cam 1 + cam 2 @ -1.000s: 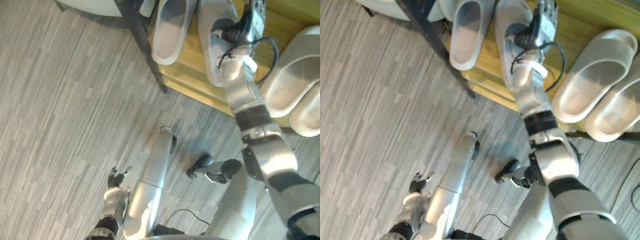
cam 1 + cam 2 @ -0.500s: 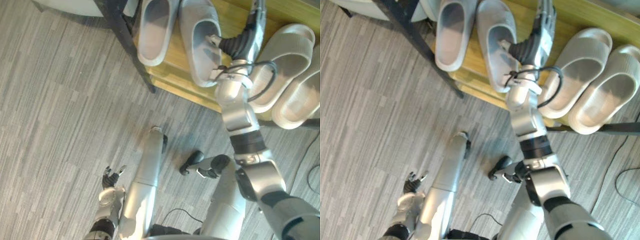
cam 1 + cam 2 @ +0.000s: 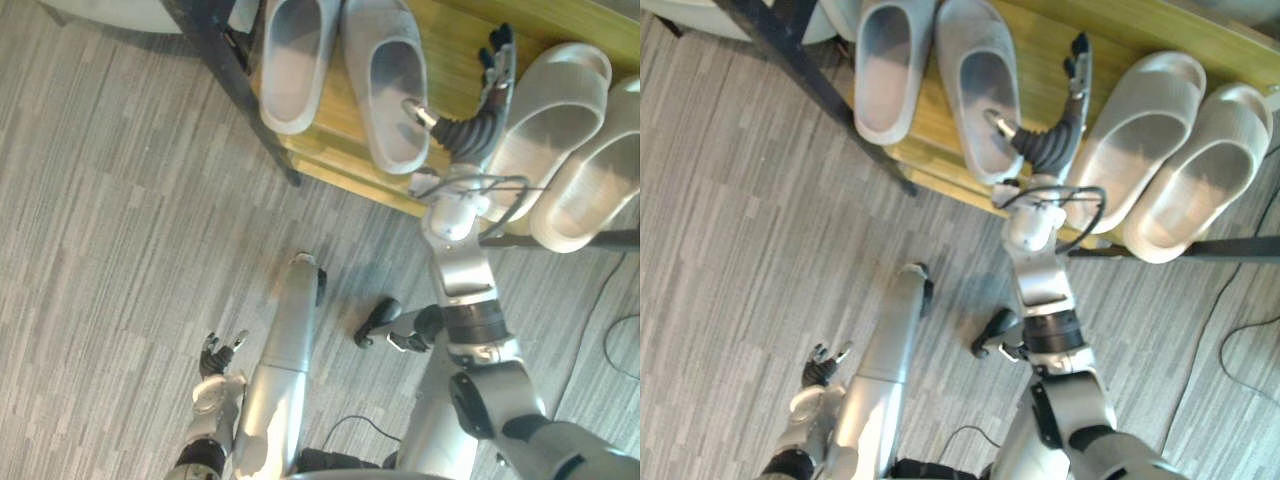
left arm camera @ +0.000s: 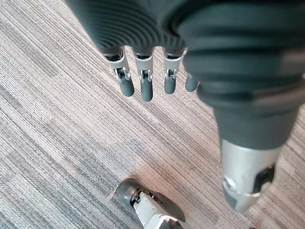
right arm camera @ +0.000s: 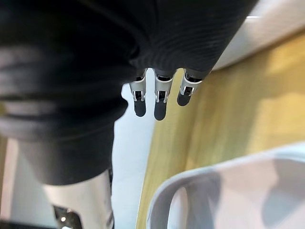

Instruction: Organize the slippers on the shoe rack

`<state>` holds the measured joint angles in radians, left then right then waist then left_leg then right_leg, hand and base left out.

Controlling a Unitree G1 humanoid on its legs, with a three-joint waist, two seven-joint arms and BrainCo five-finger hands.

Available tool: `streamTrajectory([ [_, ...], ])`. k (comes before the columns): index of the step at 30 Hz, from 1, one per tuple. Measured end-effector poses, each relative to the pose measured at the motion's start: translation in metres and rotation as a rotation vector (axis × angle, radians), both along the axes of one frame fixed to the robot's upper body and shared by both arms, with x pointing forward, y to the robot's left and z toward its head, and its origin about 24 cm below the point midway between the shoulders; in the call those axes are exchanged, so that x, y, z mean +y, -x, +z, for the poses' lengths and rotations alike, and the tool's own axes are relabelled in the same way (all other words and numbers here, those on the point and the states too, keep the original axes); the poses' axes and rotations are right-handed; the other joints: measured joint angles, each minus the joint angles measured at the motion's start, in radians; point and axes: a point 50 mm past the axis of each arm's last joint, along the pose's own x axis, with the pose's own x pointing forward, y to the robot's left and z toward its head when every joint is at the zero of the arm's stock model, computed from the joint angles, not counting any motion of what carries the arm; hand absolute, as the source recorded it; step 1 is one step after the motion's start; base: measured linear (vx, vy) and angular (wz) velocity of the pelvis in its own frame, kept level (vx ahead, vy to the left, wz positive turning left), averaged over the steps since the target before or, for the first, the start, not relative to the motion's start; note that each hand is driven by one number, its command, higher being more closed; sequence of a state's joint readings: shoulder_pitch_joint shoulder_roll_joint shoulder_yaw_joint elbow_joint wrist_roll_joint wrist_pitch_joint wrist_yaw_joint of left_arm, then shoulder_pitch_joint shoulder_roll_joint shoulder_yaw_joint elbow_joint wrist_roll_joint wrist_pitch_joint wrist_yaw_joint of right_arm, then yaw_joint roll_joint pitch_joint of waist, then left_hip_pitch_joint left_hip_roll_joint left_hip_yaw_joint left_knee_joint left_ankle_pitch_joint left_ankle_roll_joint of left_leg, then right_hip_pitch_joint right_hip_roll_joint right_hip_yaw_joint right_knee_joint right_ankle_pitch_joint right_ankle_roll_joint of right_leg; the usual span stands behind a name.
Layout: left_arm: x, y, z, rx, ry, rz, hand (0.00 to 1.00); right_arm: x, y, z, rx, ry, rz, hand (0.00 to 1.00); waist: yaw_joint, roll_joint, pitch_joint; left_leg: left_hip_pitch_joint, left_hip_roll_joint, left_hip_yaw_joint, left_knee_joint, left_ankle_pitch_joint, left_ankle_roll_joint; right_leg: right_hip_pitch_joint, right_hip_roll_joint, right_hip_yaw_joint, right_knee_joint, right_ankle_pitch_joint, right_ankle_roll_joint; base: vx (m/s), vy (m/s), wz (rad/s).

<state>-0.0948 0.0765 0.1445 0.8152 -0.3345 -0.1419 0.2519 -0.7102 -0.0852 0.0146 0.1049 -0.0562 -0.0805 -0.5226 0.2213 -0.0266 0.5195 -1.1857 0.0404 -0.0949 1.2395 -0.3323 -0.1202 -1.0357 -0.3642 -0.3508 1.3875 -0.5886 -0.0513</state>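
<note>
The fingers (image 5: 157, 98) of your right hand (image 3: 487, 95) are straight and close together, holding nothing, their dark tips pointing toward the back of the wooden shelf (image 3: 450, 40). The thumb (image 3: 415, 112) juts out sideways over the opening of the nearer grey slipper (image 3: 390, 85); you cannot tell whether it touches it. The hand itself hangs over the bare strip of wood between the two pairs.

On its left, that grey slipper lies just beside a second grey slipper (image 3: 297, 60), the two side by side. On its right sit two pale slippers (image 3: 548, 125) (image 3: 597, 165), also side by side and angled, with the right forearm crossing the heel end of the nearer one. All four slippers are on the shelf. A black frame leg (image 3: 225, 70) of the shoe rack runs down past the grey pair.

Your left hand (image 3: 221, 357) hangs low, well apart from the rack, its fingers (image 4: 146, 86) loosely extended and empty above the grey striped floor (image 3: 120, 250).
</note>
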Motion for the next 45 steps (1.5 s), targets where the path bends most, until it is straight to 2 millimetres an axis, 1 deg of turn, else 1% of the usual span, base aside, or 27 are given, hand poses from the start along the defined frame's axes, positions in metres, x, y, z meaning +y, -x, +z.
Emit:
streamTrajectory([
  [3,0.002,0.001,-0.001,0.0,0.009,0.025,0.0,0.001,-0.003,-0.008,0.026,-0.028,0.034,0.0,-0.001,-0.001,0.001,0.0,0.0,0.0,-0.001,0.001,-0.002,0.002,0.001,0.0,-0.003,0.001,0.002,-0.01,0.024,0.01],
  [5,0.003,0.002,-0.001,0.001,0.012,0.032,0.0,0.003,-0.009,-0.019,0.081,-0.056,0.074,0.0,-0.002,-0.002,0.001,0.0,0.0,0.0,-0.003,0.001,-0.002,0.003,0.005,0.0,-0.009,0.005,0.008,-0.02,0.035,0.0],
  [6,0.003,0.002,-0.001,0.001,0.012,0.032,0.0,0.004,-0.009,-0.02,0.085,-0.059,0.077,0.0,-0.002,-0.002,0.001,0.0,0.0,0.0,-0.003,0.001,-0.002,0.004,0.005,0.0,-0.01,0.005,0.008,-0.02,0.042,-0.01],
  [8,0.003,0.003,-0.002,0.005,0.013,0.035,0.0,0.008,-0.012,-0.027,0.115,-0.109,0.115,0.0,-0.003,-0.002,0.001,0.0,0.0,0.002,-0.004,0.0,0.0,0.004,0.005,0.001,-0.013,0.006,0.01,-0.02,0.045,0.0],
  [14,0.005,0.005,-0.004,0.016,0.025,0.063,0.0,0.009,-0.012,-0.027,0.102,-0.163,0.182,0.0,-0.004,-0.002,0.001,0.001,0.001,0.002,-0.004,0.0,0.0,0.005,0.006,0.001,-0.013,0.006,0.01,-0.03,0.033,-0.01],
  [23,0.005,0.006,-0.004,0.016,0.026,0.065,0.0,0.012,-0.013,-0.028,0.089,-0.216,0.235,0.0,-0.004,-0.002,0.001,0.001,0.002,0.002,-0.004,0.0,0.0,0.005,0.007,0.001,-0.013,0.006,0.01,0.0,0.003,0.0],
  [29,0.006,0.005,-0.004,0.016,0.028,0.073,0.0,0.03,-0.013,-0.028,0.094,-0.247,0.319,0.0,-0.004,-0.002,0.001,0.003,0.004,0.002,-0.004,0.0,0.0,0.006,0.01,0.001,-0.015,0.006,0.01,0.0,0.0,0.0],
  [35,0.006,0.006,-0.005,0.027,0.027,0.076,0.0,0.047,-0.017,-0.022,0.106,-0.275,0.396,0.0,-0.003,-0.002,0.001,0.003,0.005,0.001,-0.005,0.0,0.0,0.007,0.012,0.001,-0.018,0.007,0.013,0.0,0.0,0.0],
  [39,0.006,0.005,-0.005,0.028,0.026,0.081,0.0,0.055,-0.018,-0.019,0.11,-0.313,0.432,0.0,-0.001,-0.001,0.0,0.003,0.005,0.001,-0.007,-0.001,0.0,0.007,0.014,0.001,-0.021,0.008,0.013,0.0,0.0,0.0],
  [45,0.008,0.006,-0.006,0.033,0.025,0.106,0.0,0.058,-0.023,-0.018,0.125,-0.348,0.444,0.0,0.004,0.002,-0.002,0.004,0.008,0.0,-0.01,-0.001,0.0,0.007,0.016,0.0,-0.022,0.008,0.012,0.0,0.0,0.0],
])
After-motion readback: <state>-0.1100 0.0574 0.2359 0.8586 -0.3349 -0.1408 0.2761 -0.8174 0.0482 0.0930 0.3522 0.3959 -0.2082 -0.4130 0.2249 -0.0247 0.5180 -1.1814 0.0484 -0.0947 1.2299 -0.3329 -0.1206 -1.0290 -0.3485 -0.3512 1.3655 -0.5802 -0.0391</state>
